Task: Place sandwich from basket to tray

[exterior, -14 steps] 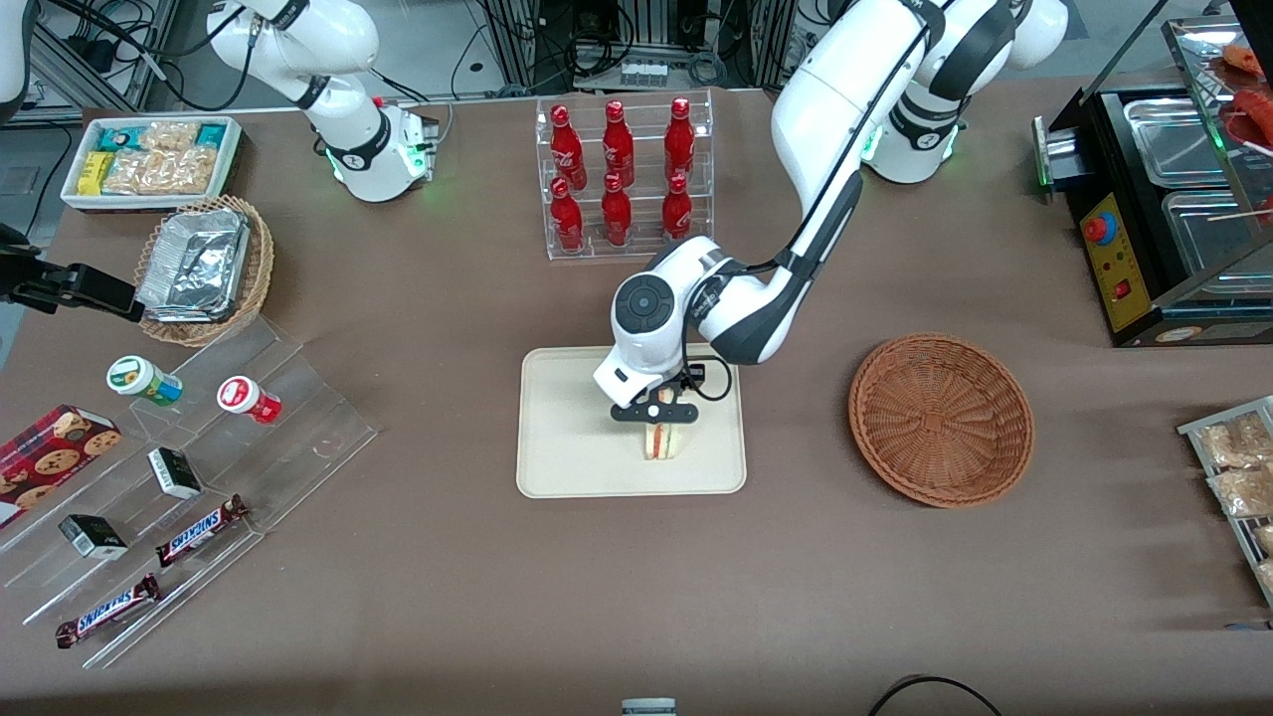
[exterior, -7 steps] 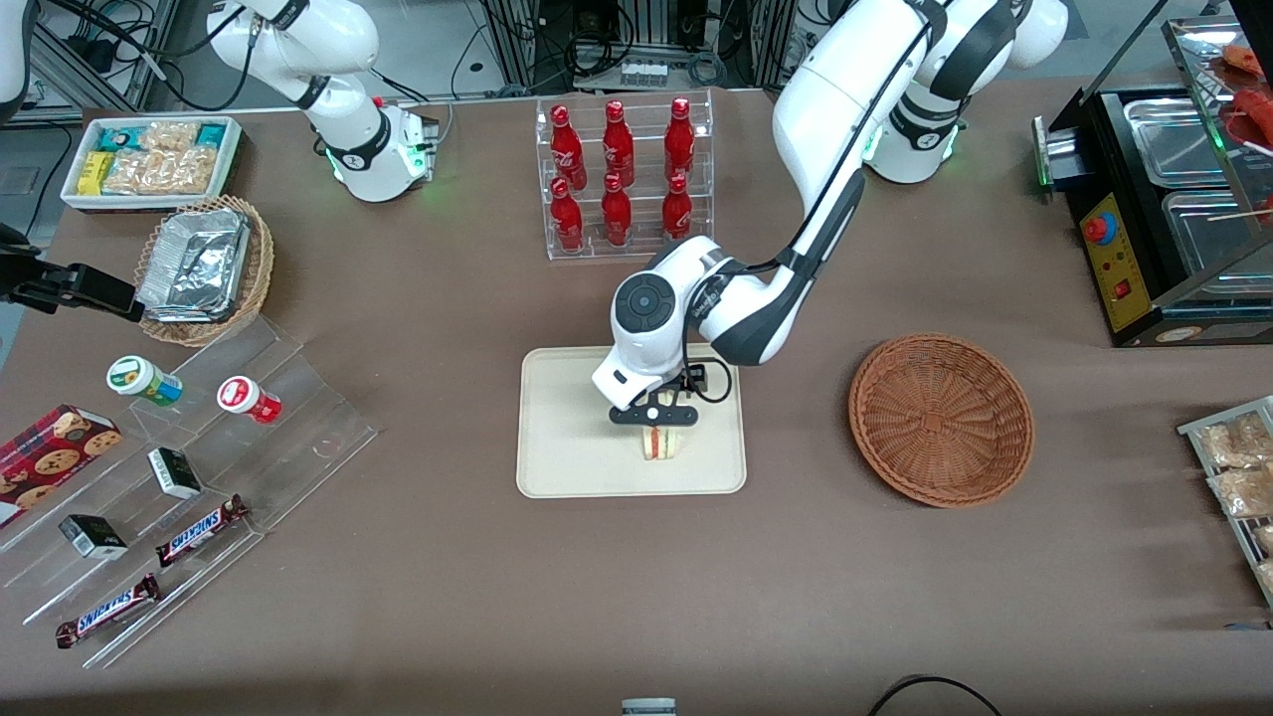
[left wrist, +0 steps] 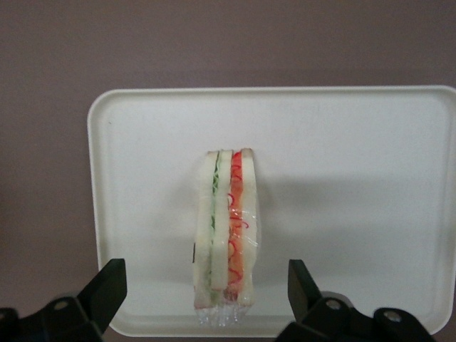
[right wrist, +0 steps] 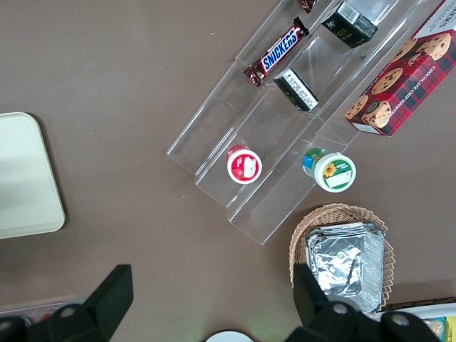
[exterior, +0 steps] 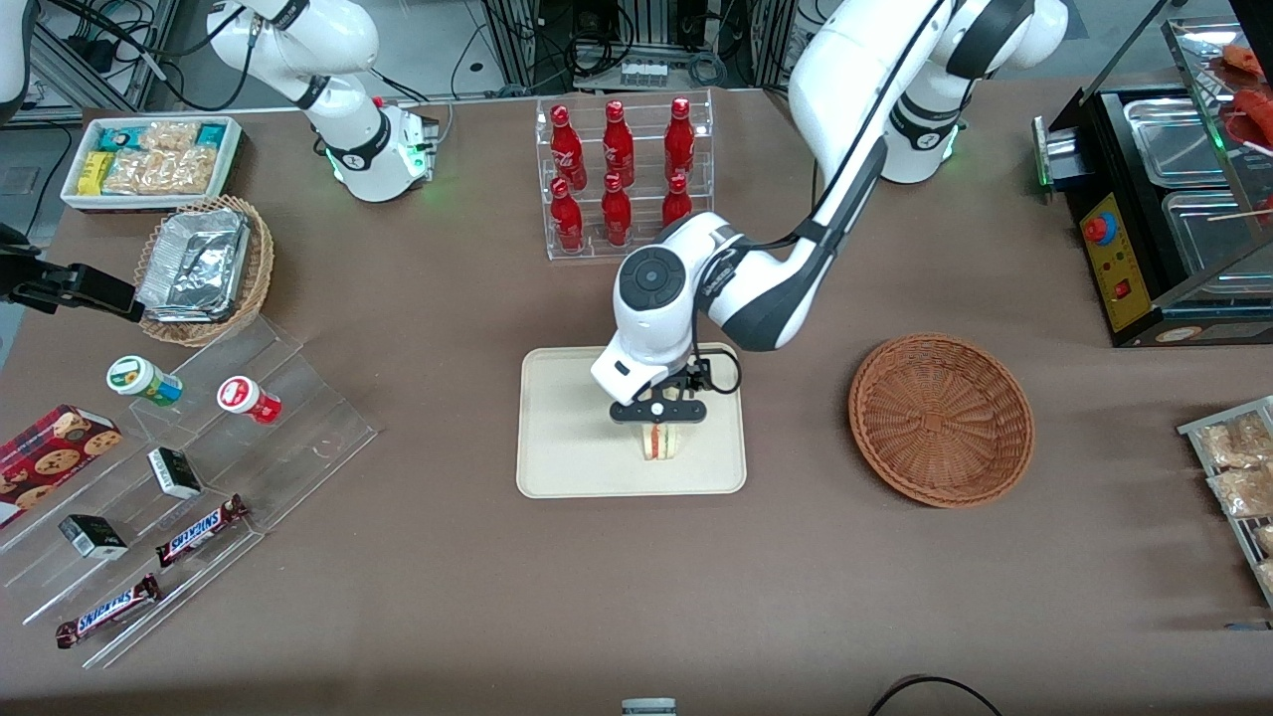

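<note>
The sandwich (exterior: 659, 442) (left wrist: 226, 235) stands on edge on the cream tray (exterior: 567, 438) (left wrist: 342, 185), wrapped in clear film, with green and red filling along its edge. My gripper (exterior: 658, 413) (left wrist: 206, 292) hangs open just above it. Its black fingers (left wrist: 107, 288) stand well apart on either side of the sandwich and touch nothing. The reddish-brown woven basket (exterior: 941, 419) sits empty beside the tray, toward the working arm's end of the table.
A clear rack of red bottles (exterior: 622, 174) stands farther from the front camera than the tray. Toward the parked arm's end are acrylic steps with snack bars (exterior: 199, 532) and cups (exterior: 249, 398), a tan basket with foil containers (exterior: 204, 268) and a white snack bin (exterior: 149, 159).
My gripper has let go of the sandwich and risen a little, coming slightly toward the front camera. The sandwich stays standing on the tray.
</note>
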Action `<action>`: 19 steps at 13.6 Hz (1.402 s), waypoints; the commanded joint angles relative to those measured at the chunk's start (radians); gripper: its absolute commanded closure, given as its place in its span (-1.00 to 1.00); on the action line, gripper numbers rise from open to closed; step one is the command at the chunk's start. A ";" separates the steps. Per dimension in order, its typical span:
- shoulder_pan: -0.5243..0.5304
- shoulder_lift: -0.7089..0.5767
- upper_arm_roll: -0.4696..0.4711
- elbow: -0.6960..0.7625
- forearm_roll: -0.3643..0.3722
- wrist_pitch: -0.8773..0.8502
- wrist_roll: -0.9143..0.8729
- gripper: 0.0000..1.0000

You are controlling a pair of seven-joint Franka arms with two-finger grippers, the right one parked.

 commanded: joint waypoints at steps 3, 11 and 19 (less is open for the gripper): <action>0.142 -0.120 0.000 0.010 -0.037 -0.107 0.010 -1.00; 0.430 -0.350 0.002 -0.034 -0.108 -0.403 0.322 -1.00; 0.561 -0.608 0.013 -0.224 -0.107 -0.512 0.429 -1.00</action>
